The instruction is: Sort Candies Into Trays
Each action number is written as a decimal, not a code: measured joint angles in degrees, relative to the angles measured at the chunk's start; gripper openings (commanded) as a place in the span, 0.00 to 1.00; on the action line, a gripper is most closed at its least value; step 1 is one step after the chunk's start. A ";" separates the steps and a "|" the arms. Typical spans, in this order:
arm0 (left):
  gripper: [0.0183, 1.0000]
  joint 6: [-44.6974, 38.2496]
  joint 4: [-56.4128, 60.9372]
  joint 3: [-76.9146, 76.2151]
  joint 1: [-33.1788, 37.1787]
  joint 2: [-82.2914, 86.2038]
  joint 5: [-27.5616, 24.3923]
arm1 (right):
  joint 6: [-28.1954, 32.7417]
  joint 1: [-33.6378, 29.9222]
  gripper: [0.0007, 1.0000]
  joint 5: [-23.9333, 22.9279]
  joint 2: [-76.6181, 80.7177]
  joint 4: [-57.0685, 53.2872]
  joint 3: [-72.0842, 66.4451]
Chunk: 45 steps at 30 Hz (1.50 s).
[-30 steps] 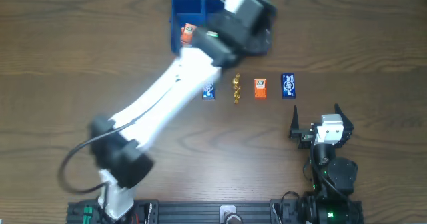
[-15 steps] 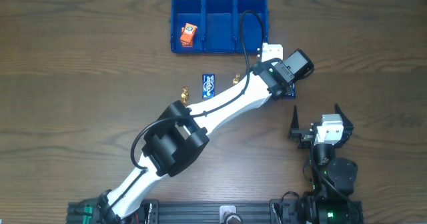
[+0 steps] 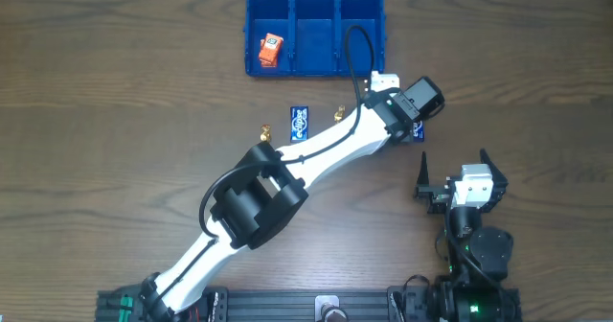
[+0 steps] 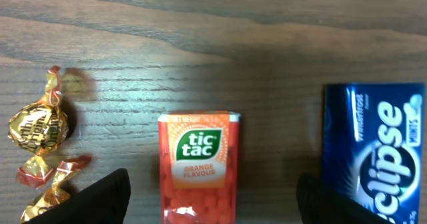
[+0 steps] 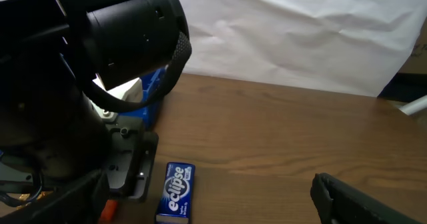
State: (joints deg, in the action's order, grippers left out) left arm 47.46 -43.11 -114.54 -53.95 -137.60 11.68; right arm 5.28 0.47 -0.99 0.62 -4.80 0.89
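Just left of the middle of the wooden table (image 3: 115, 73), seen from above, a gold candy (image 3: 265, 131) lies alone. Above it in that view sits the blue tray (image 3: 292, 73), with an orange box (image 3: 272, 49) in its left compartment. A blue pack (image 3: 300, 124) lies just right of the gold candy, near my left arm (image 3: 316, 159), which slants across the middle toward the right.

My left wrist view shows what that arm covers from above. A gold-wrapped sweet (image 4: 39, 125) is followed by an orange mint box (image 4: 198, 167), then a second blue pack (image 4: 373, 144), side by side and apart. My left gripper (image 4: 212, 184) is over the mint box, with its fingers spread wide on either side and touching neither neighbour.

Farther right, my right gripper (image 3: 452, 161) stays near its base, with its jaws parted and nothing between them. Its wrist view looks low across the table. There the second blue pack lies flat beside my left arm's dark head, with the tray's blue wall behind.
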 measured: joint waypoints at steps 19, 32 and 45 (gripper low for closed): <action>0.34 0.83 -0.09 0.00 1.33 -1.92 -1.95 | 0.00 0.00 1.00 0.00 0.00 0.00 0.00; 0.28 -4.24 -0.79 0.85 3.82 7.34 3.41 | 0.00 0.00 1.00 0.00 0.00 0.00 0.00; 0.25 -18.27 -2.47 -0.31 30.27 21.75 1.95 | 0.00 0.00 1.00 0.00 0.00 0.00 0.00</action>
State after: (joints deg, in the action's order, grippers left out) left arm 29.19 -45.58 -114.85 -23.68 -115.85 13.63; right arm 5.28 0.47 -0.99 0.62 -4.80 0.89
